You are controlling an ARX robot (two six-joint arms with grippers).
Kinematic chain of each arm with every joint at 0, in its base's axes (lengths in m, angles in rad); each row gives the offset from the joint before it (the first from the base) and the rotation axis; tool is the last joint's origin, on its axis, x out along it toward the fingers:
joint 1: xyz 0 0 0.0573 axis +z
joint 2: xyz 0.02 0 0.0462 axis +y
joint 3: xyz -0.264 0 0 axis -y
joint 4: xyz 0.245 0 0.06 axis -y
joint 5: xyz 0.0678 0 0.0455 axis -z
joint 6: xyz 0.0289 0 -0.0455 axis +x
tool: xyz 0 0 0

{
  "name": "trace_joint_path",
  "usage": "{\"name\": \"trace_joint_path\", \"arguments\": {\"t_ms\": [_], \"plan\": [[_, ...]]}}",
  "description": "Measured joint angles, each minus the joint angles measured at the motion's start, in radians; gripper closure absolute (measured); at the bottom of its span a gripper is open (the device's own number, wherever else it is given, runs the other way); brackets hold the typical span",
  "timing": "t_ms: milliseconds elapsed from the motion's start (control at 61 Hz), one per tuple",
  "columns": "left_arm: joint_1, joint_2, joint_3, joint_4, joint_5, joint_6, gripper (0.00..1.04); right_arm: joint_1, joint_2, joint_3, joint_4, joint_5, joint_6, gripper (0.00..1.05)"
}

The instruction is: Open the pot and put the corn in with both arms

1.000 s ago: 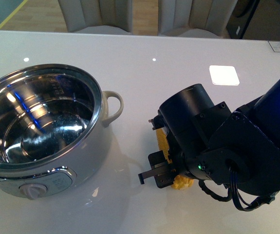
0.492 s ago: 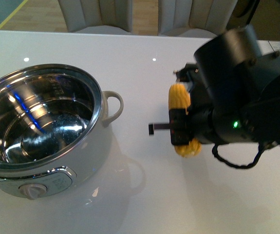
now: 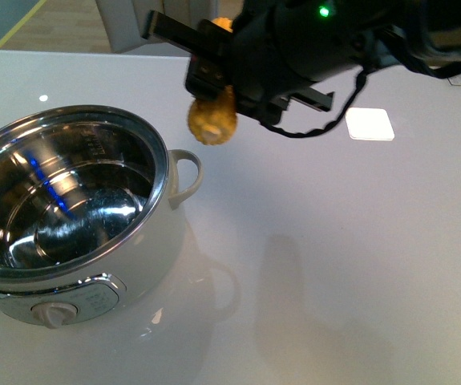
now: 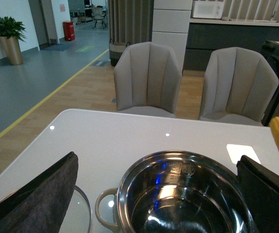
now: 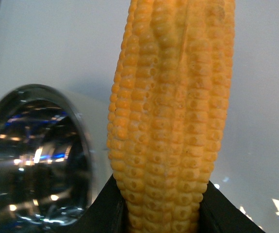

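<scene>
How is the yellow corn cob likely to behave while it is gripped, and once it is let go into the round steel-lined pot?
The yellow corn cob is probably stiff: it juts straight from the jaws without sagging. Its bumpy kernels likely resist slipping. Being round, it may roll on the smooth steel floor of the pale round pot.

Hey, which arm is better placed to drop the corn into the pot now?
Right. The right gripper is shut on the corn, held in the air near the open pot. The left gripper is open and holds nothing.
</scene>
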Motion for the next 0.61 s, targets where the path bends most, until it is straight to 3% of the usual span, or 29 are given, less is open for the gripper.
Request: {"name": "trace_joint_path", "arguments": {"t_ms": [361,607], "plan": [[0.0,0.0,0.0,0.0,0.0,0.0,0.07,0.122,0.143,0.224,-0.081,-0.095,0.081,0.82],[0.0,0.0,0.0,0.0,0.0,0.0,0.07,0.168,0.191,0.261,-0.107,-0.154,0.095,0.82]]}}
